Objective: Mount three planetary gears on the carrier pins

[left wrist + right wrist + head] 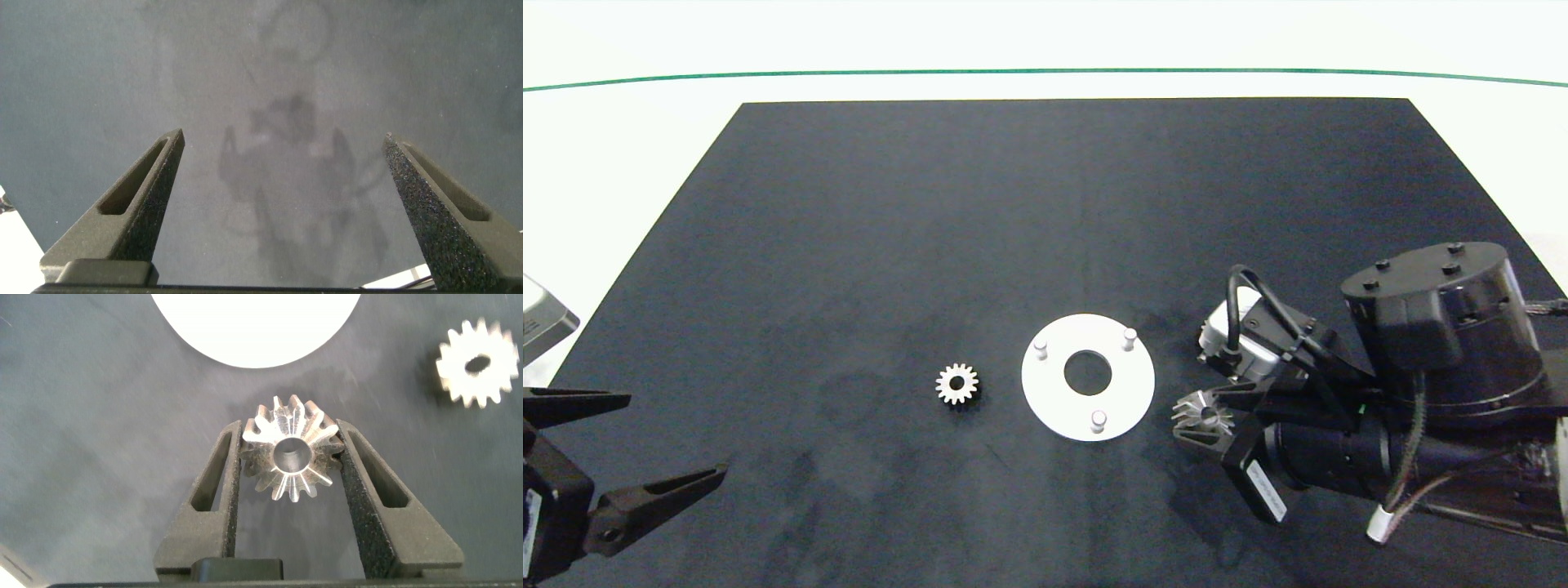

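The white disc (1123,390) lies mid-mat with its three carrier pins (1098,420) upright and bare. One planetary gear (956,384) lies flat just left of the disc. My right gripper (1217,415) is shut on a second gear (288,453), held tilted just right of the disc's rim (253,343) and not touching it. A third gear (477,363) lies on the mat beside that gripper; in the head view it is mostly hidden behind the wrist. My left gripper (678,437) hangs open over bare mat (280,143) at the near left corner.
The black mat (1045,204) covers most of the white table, with open room behind and left of the disc. A grey object (543,318) sits at the left edge. The right arm's bulk (1437,367) fills the near right.
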Tool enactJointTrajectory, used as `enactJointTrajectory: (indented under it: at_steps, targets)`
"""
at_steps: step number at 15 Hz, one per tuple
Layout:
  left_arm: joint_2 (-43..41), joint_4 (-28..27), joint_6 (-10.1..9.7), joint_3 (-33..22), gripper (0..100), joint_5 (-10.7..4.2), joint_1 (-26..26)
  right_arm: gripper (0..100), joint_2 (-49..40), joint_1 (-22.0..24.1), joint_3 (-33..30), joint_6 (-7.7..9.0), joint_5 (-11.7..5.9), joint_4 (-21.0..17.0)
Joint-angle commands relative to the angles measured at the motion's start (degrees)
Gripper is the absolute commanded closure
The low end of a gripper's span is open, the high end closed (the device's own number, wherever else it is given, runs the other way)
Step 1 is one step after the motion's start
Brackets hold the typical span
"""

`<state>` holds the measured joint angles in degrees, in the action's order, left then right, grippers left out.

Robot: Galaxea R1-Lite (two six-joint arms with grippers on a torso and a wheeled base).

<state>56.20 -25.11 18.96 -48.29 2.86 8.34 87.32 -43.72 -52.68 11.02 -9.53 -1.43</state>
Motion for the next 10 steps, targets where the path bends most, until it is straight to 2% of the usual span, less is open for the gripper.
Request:
enactJointTrajectory:
  at_steps: [1, 4, 10]
  targets:
    - [-1.27, -0.11, 0.56, -0.14, 0, 0.04, -0.16, 99, 5.75, -2.78, -4.37, 0.32, -0.05, 0.2]
    - [-1.97, -0.2, 1.17, -0.14, 0, -0.14, -0.08, 99, 7.86, -5.42, -5.68, 0.32, -0.05, 0.55]
    - [-2.59, -0.11, 1.17, -0.49, 0, -0.49, -0.34, 99, 11.38, -5.94, -9.73, 0.32, -0.13, 0.64]
